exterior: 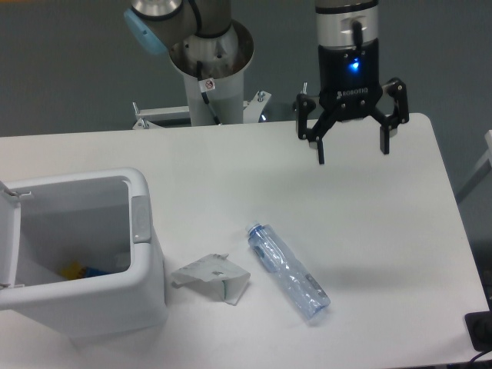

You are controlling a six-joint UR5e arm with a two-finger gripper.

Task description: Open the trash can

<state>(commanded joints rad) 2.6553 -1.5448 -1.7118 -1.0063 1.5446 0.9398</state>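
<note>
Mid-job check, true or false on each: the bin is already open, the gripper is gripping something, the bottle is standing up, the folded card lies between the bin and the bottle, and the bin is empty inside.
1. The trash can is open. True: its lid is swung off to the left side.
2. The gripper holds something. False: its fingers are spread with nothing between them.
3. The plastic bottle stands upright. False: it lies on its side on the table.
4. The folded white card lies between trash can and bottle. True.
5. The trash can is empty. False: yellow and blue items show at the bottom.
</note>
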